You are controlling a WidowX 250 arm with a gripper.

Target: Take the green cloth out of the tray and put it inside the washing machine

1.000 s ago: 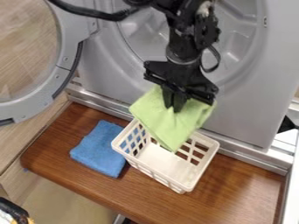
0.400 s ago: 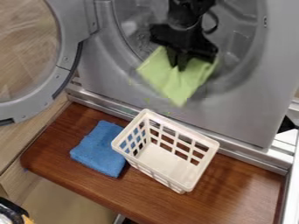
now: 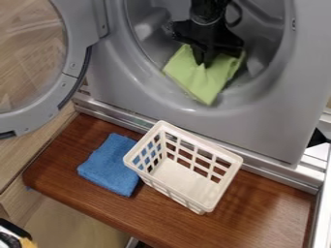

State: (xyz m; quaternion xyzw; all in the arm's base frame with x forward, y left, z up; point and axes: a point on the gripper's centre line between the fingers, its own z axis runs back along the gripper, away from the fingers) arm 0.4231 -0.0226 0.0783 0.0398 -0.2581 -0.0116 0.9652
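The black gripper (image 3: 204, 62) hangs at the washing machine's round opening, shut on the green cloth (image 3: 205, 82). The cloth is pinched near its upper middle, and its lower corner droops over the bottom rim of the opening. Around them is the grey washing machine (image 3: 259, 118), its drum showing behind the arm. Below, the white plastic tray (image 3: 184, 186), a basket with slotted walls, stands on the wooden board with nothing in it.
A folded blue cloth (image 3: 110, 164) lies against the basket's left side on the wooden board (image 3: 259, 218). The machine's round door (image 3: 71, 72) stands open at the left. A metal ledge (image 3: 271, 175) runs between board and machine.
The gripper has moved up and away from the basket to the machine's opening, carrying the green cloth. Basket and blue cloth have stayed in place.
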